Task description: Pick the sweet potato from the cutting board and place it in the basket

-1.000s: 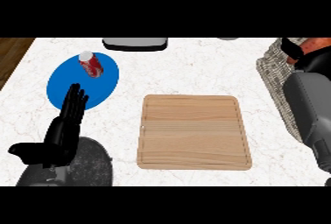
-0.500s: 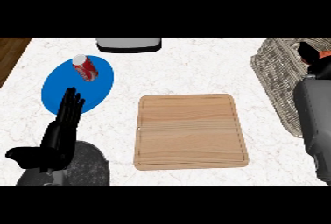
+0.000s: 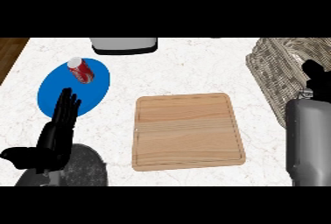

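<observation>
The wooden cutting board (image 3: 188, 130) lies bare in the middle of the counter. No sweet potato shows anywhere in the head view. The woven basket (image 3: 275, 65) stands at the right edge. My right hand (image 3: 315, 77) hangs over the basket's near right part, with its grey forearm (image 3: 309, 140) rising from the lower right. Anything it may hold is hidden. My left hand (image 3: 59, 127) rests open at the lower left, fingers pointing up, overlapping the blue plate's near rim.
A blue plate (image 3: 61, 89) at the left carries a red can (image 3: 81, 70) standing upright. A grey appliance (image 3: 124, 44) sits at the back edge. A dark round speckled object (image 3: 87, 168) lies under my left forearm. The counter's left edge (image 3: 14, 59) meets wood.
My right hand has moved inward over the basket. An orange-red patch beside it earlier no longer shows. The left hand has stayed put, and the scene has shifted slightly in the view.
</observation>
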`<state>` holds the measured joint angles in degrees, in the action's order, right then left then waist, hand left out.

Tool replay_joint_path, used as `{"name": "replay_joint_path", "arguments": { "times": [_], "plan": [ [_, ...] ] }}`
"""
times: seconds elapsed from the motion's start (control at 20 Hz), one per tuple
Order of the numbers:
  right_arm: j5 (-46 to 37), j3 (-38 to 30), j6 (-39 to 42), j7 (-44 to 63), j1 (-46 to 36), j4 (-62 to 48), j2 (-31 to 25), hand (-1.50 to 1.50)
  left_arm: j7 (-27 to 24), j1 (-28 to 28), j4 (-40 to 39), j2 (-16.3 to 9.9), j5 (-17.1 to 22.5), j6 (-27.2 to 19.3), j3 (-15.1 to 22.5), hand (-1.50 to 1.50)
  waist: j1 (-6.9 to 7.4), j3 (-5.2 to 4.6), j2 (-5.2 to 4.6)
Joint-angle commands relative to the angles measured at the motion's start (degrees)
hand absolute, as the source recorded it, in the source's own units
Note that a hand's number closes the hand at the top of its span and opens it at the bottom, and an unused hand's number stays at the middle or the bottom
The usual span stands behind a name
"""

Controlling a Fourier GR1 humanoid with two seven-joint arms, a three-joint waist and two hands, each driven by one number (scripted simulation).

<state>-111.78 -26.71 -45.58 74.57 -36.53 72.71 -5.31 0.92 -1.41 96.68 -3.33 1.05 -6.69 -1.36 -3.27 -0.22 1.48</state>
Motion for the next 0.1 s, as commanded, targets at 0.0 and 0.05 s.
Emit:
{"name": "replay_joint_path", "arguments": {
  "times": [0.0, 0.05],
  "plan": [
    [1.40, 3.29, 8.35, 2.44, 7.00, 17.25, 5.05, -1.50, -0.68, -0.31, -0.28, 0.43, 0.32, -0.04, -0.15, 0.00, -0.16, 0.07, 0.02],
    [0.75, 4.87, 11.63, 2.35, 6.63, 20.53, 5.11, -1.50, 0.95, -1.08, 1.81, 0.83, -0.60, -0.71, 1.08, 0.00, 0.28, 0.07, 0.16]
  ]
}}
